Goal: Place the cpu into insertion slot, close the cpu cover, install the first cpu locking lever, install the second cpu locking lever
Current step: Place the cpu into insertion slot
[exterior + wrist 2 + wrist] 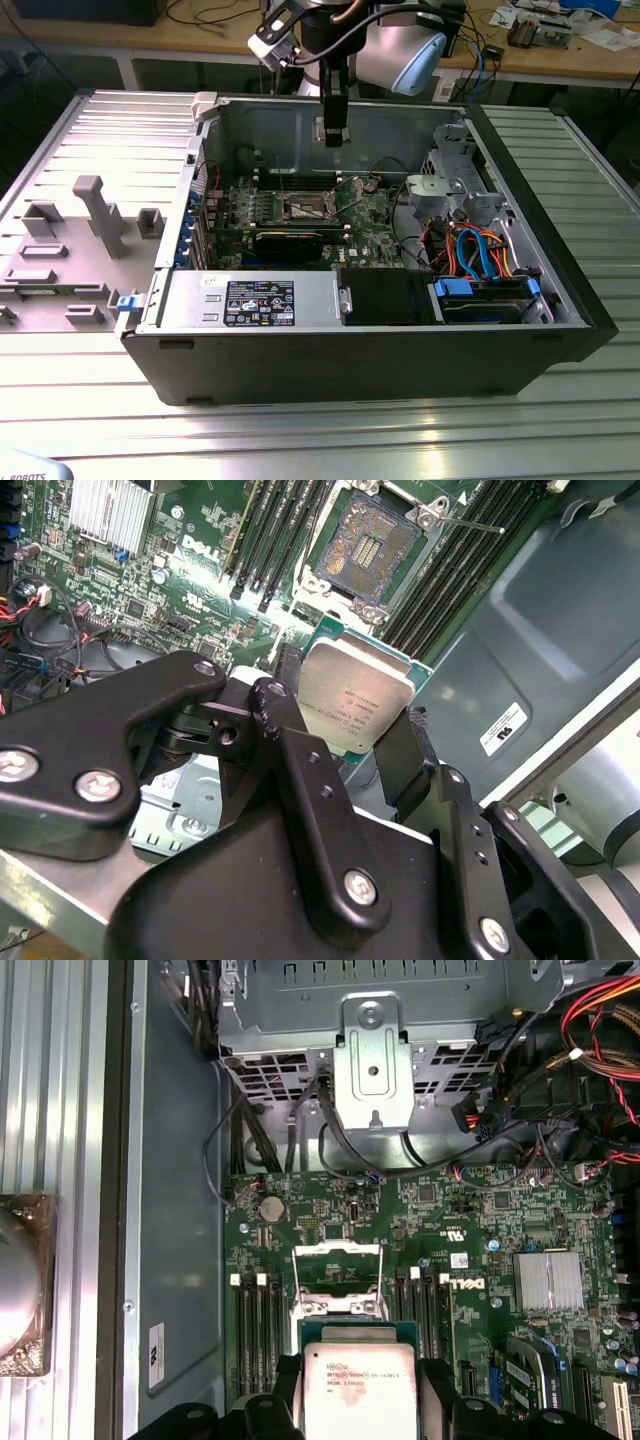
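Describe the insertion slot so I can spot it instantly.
Inside the open computer case, find the green motherboard. On it, between two banks of long narrow memory slots, sits the insertion slot. Unlike them it is small and square, with a dark centre and a silvery metal rim.

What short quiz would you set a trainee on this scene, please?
1. Multiple choice: what is the gripper holding between its fingers? A) the cpu B) a screwdriver C) nothing
2. Fill in the word (bare or covered): in the second wrist view, the gold contacts of the insertion slot lie ____.
3. True or false: the cpu is already seated in the insertion slot.

Key: 1 A; 2 bare; 3 false, as the cpu is held clear of the insertion slot.
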`<state>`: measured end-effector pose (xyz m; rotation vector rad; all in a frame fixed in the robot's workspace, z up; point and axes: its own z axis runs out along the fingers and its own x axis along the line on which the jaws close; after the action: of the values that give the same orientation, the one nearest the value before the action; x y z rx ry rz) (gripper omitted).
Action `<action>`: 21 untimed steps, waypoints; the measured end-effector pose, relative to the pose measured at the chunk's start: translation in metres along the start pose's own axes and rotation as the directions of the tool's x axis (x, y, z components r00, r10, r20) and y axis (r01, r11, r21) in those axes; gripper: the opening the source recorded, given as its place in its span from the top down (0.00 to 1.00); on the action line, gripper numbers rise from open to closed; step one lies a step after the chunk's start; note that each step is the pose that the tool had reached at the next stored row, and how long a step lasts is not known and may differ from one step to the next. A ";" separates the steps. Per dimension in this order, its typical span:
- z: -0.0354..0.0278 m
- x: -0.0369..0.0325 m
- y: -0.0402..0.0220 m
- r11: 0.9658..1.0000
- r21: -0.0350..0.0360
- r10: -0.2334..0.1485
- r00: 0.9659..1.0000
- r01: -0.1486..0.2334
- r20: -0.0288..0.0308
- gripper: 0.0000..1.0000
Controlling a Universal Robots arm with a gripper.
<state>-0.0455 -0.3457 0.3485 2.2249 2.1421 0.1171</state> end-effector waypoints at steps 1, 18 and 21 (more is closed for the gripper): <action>0.0003 0.0000 0.0000 1.000 0.000 0.000 1.000 0.000 0.000 0.46; 0.0050 -0.0001 -0.0004 1.000 0.000 0.000 1.000 0.000 0.000 0.46; 0.0058 -0.0001 -0.0005 1.000 0.000 0.000 1.000 0.000 0.000 0.46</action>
<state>-0.0455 -0.3457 0.3427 2.2249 2.1421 0.1170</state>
